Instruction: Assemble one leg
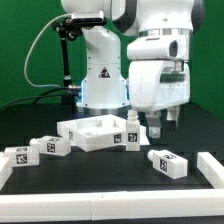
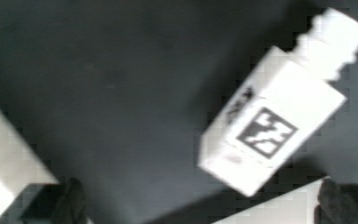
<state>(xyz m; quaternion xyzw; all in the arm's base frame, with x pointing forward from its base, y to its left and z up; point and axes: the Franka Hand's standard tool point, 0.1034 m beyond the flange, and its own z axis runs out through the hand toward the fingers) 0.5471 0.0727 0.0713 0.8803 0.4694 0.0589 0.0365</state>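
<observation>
Matte black tabletop [image 1: 100, 178], green backdrop [image 1: 20, 50] behind. Two-finger gripper [image 1: 161, 127] hung with fingers spread, holding nothing. Short white plastic block-like leg [image 1: 165, 161] with square tags lay flat just below it, apart.

No words, brand names or numbers can be read. The arm's base [image 1: 100, 85] carries a small triangular warning sign [image 1: 100, 72], its symbol too small to make out. The leg [image 1: 166, 162] toward the counter's front edge bears black-and-white square patterns; the wrist view shows one such tag [image 2: 265, 131], blurred.
</observation>
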